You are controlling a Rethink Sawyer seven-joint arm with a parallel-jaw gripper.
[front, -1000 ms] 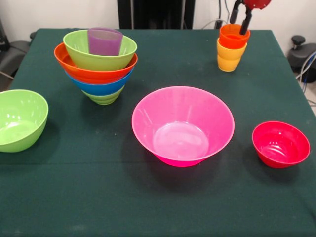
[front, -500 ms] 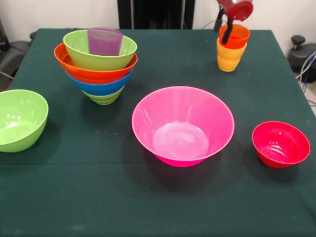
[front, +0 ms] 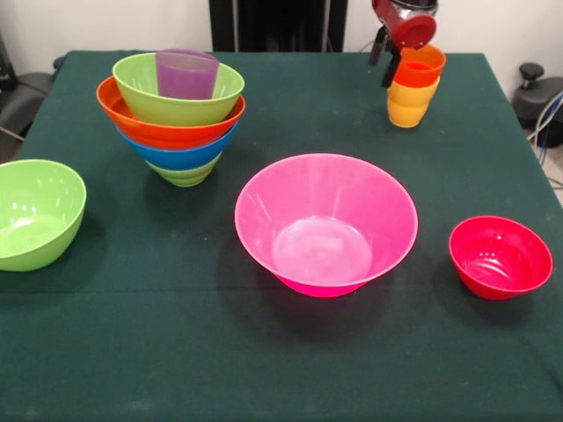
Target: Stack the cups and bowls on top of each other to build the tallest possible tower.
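Note:
The tower [front: 176,132] stands at the back left: a lime green bowl, a blue bowl, an orange bowl and a lime green bowl nested, with a purple cup [front: 186,74] inside the top one. An orange cup [front: 420,66] sits nested in a yellow cup [front: 410,104] at the back right. My gripper [front: 384,60] hangs just left of the orange cup's rim, its two fingers apart and holding nothing. A large pink bowl [front: 325,220] sits in the middle, a small red bowl [front: 500,257] at the right, and a lime green bowl [front: 35,213] at the left edge.
The dark green table [front: 290,97] carries everything. Dark equipment and cables lie past the table's left and right edges.
My gripper has moved left, from over the orange cup to just beside its left rim. The cups and bowls have not moved.

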